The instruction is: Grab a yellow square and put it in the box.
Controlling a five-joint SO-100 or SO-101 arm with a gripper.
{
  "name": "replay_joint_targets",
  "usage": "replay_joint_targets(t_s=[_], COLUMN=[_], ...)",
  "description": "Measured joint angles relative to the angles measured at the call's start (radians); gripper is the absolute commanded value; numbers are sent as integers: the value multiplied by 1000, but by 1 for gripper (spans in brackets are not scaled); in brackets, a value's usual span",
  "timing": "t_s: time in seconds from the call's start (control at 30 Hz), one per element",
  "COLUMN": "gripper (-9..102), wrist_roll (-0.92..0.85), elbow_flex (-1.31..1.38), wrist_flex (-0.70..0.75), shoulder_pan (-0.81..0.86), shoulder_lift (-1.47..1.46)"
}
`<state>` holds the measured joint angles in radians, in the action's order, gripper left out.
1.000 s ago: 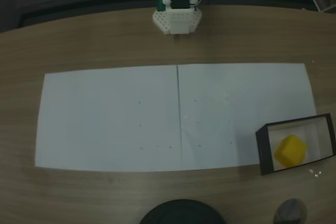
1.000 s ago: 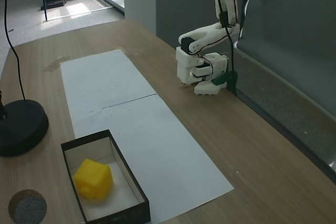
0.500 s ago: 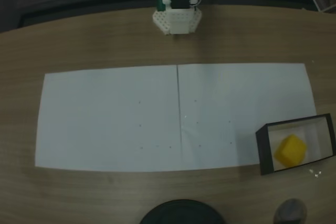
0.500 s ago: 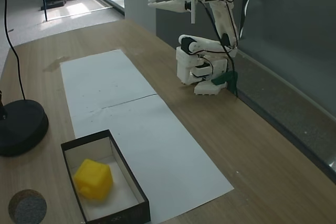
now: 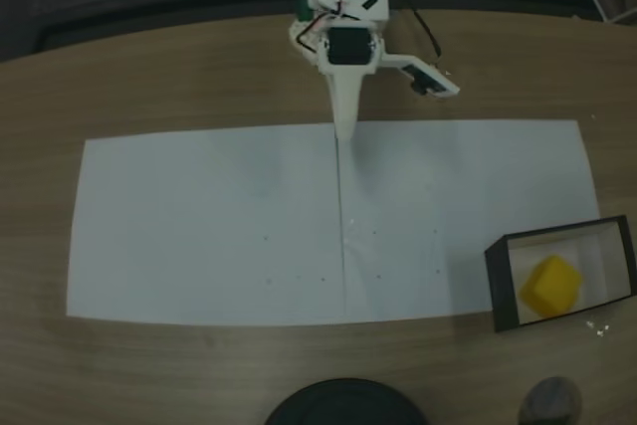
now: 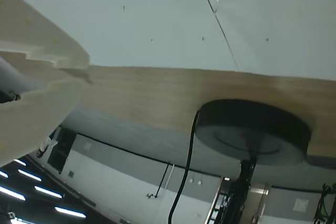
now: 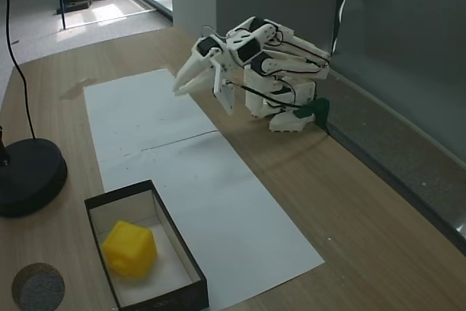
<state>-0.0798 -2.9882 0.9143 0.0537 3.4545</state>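
The yellow square (image 7: 129, 249) sits inside the box (image 7: 183, 256), near one end. The gripper (image 7: 178, 88) hangs over the paper's (image 7: 240, 216) far end, jaws closed and empty.

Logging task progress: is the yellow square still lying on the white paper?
No, the yellow square sits inside the box, off the paper.
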Motion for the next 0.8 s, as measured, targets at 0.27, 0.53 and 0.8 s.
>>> replay_joint_targets(t_s=[0.27,0.53,0.8], gripper=[0,0,0], wrist_roll=[0,0,2], elbow_flex=[-121,-77,-64], wrist_flex=[0,282,370], shoulder_pan=[0,-2,-2], shoulder_lift=[0,0,0])
